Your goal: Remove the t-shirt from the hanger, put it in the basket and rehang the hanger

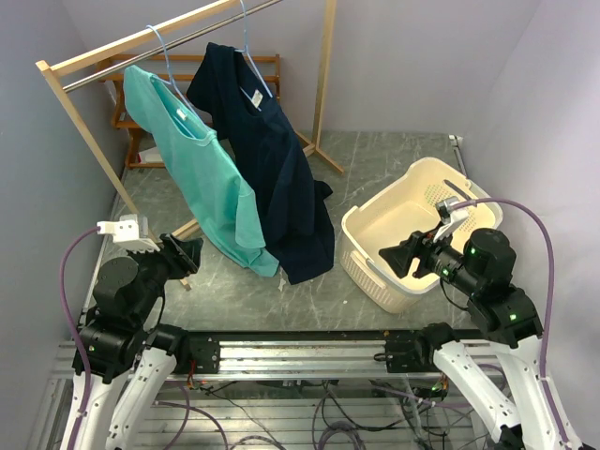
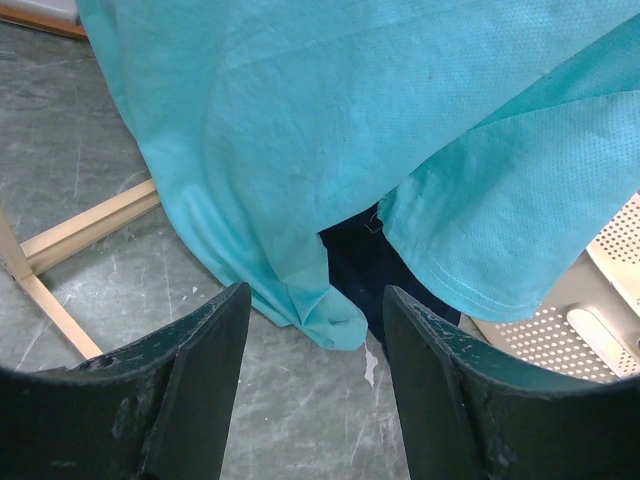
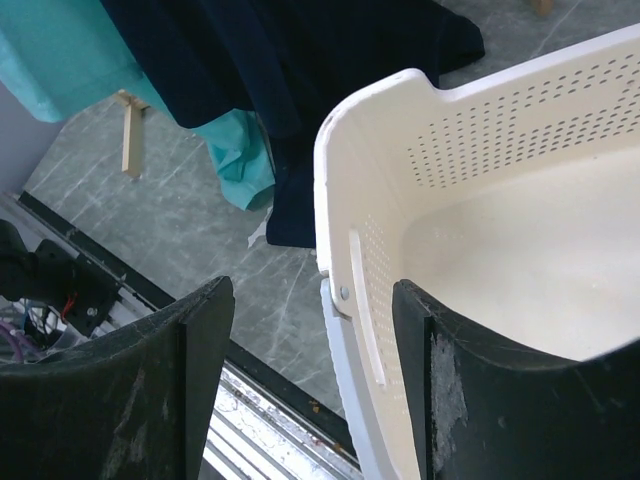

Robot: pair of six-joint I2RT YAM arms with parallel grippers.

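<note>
Both hands, left hand (image 1: 185,255) and right hand (image 1: 401,255), are spread wide and empty, the left facing the low hem of a teal t-shirt (image 1: 192,169) hanging on its hanger (image 1: 167,67) from the rack rail (image 1: 202,33); tugging there could snag the overlapping navy t-shirt (image 1: 281,169) or drag the hanger off the rail.

A cream perforated laundry basket (image 1: 370,262) sits on the grey marbled surface (image 1: 394,155), right of the wooden clothes rack (image 1: 325,75).
</note>
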